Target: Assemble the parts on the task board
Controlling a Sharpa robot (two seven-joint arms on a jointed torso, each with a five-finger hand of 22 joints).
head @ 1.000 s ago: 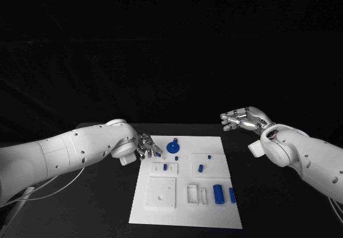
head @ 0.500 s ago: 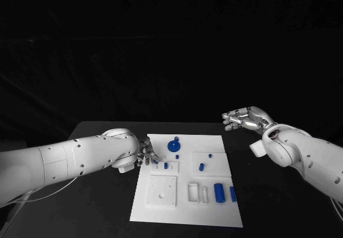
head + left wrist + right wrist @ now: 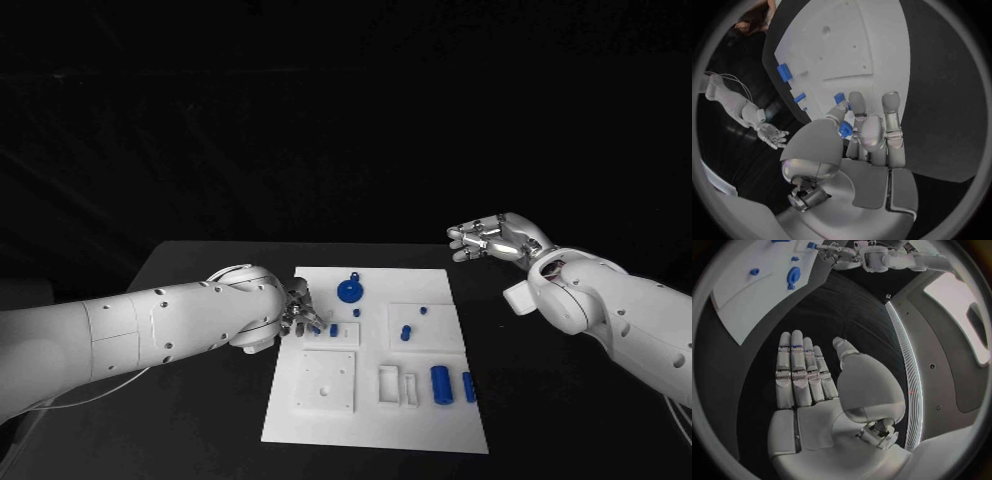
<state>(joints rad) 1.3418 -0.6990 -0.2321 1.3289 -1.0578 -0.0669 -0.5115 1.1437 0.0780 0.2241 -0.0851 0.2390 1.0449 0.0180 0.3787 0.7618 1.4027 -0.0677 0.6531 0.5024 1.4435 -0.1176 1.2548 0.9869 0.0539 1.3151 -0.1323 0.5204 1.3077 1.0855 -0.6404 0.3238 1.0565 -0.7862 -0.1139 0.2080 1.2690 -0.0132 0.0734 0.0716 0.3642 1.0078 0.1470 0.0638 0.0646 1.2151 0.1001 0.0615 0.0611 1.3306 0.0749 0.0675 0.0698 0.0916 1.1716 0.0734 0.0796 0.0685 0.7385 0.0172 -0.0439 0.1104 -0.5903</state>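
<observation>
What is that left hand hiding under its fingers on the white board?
Under the left hand, its fingertips touch a small blue part at the task board's edge. Whether the fingers actually grip the part, and the board beneath them, is covered by the hand.

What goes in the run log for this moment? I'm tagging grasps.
left hand: pinching small blue part over task board | right hand: open, off board, holding nothing

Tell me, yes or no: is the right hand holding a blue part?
No. The right hand is empty with fingers stretched out over the black table, away from the white board.
</observation>
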